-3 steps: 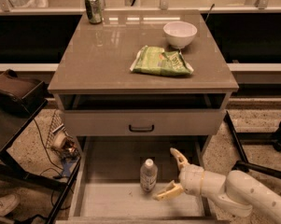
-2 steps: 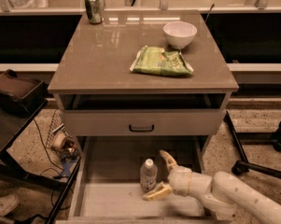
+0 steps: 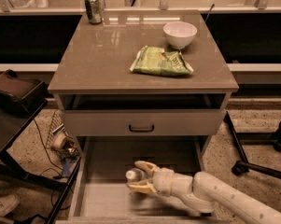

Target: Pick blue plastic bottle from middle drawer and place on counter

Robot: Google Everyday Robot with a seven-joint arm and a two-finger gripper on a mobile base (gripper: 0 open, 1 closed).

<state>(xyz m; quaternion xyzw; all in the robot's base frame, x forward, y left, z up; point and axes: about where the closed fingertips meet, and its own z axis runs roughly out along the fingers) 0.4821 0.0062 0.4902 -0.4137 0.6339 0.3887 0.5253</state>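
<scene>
Now brackets the blue plastic bottle (image 3: 132,175), lower centre in the middle drawer (image 3: 105,200), with the gripper (image 3: 141,178), no longer beside it; cannot tell if clamped; brings lift to counter (image 3: 102,55) close

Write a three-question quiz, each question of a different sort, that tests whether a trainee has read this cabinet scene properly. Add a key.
1. True or false: the bottle is on the counter.
2. Where is the gripper? A. above the counter. B. down in the open drawer, at the bottle. C. on the floor beside the cabinet.
3. Name the three things that rest on the counter.

Key
1. False: the bottle is in the open drawer.
2. B.
3. A soda can, a bowl and a green snack bag.
</scene>
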